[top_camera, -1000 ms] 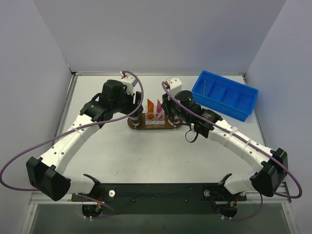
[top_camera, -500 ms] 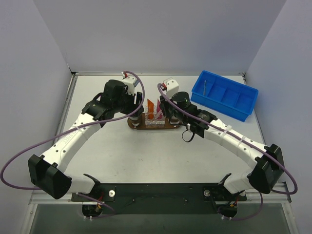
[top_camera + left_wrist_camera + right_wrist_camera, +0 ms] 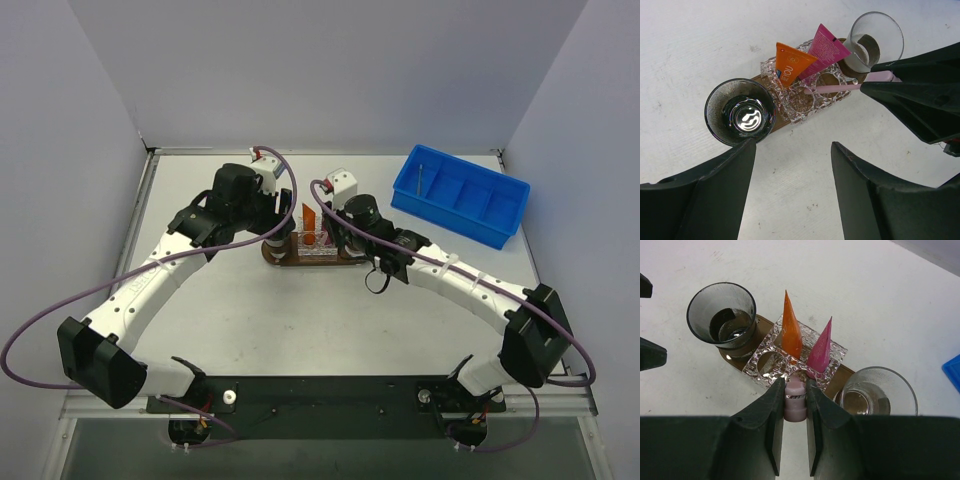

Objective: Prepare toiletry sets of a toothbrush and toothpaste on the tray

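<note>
The dark-brown tray carries a clear holder with the orange toothpaste and the magenta toothpaste standing in its back holes. My right gripper is shut on the pale-pink toothbrush, seen end-on just in front of the holder. In the left wrist view the toothbrush slants across the holder, its thin end over a front hole. My left gripper hangs open over bare table beside the tray's left end, holding nothing.
A dark glass stands on the tray's left end and a clear glass on its right end. A blue bin with compartments sits at the back right. Grey walls close in the table on three sides.
My right arm has moved down, bringing the toothbrush closer to the holder. The left arm has stayed where it was.
</note>
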{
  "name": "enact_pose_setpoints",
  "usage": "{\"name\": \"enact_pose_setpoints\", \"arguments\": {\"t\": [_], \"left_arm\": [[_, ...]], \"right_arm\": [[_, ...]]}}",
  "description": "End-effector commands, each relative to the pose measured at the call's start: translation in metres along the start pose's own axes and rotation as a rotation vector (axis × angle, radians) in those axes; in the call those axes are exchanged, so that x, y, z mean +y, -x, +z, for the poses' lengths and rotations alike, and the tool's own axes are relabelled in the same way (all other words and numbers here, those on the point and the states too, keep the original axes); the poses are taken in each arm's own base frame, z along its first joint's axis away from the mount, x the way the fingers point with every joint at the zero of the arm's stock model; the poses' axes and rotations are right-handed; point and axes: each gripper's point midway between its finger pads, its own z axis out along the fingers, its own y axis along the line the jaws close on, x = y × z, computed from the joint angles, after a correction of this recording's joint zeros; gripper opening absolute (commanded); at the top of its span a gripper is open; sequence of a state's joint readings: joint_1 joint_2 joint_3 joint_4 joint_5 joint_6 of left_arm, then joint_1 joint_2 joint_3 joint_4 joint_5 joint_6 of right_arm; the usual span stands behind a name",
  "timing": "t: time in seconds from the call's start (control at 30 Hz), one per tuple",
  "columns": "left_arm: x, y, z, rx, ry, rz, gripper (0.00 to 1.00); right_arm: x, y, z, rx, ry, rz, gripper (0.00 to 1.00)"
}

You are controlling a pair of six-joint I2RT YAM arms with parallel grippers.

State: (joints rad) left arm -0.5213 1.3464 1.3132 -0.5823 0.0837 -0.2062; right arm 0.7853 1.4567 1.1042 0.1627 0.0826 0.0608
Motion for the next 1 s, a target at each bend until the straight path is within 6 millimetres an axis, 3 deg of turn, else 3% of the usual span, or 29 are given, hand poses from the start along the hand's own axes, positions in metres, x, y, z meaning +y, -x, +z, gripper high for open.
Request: {"name": "enact_pose_setpoints", "arguments": {"t": [0.0,0.77,0.97], "left_arm": [[-0.004,0.021,-0.006,-0.053,-0.016,0.002,0.72],[-0.002,0.019,-0.007,-0.052,-0.009,0.000,0.72],[-0.001,0.018,-0.006,-0.050,-0.005,-0.002,0.72]], "right_arm": [[-0.002,0.011,0.006,-0.063,-0.022,0.000,0.00],[-0.002,-0.019,0.011,-0.009,-0.059,-0.047,0.00],[-0.002,-0.021,0.010,0.008,-0.068,-0.055,0.08]]}}
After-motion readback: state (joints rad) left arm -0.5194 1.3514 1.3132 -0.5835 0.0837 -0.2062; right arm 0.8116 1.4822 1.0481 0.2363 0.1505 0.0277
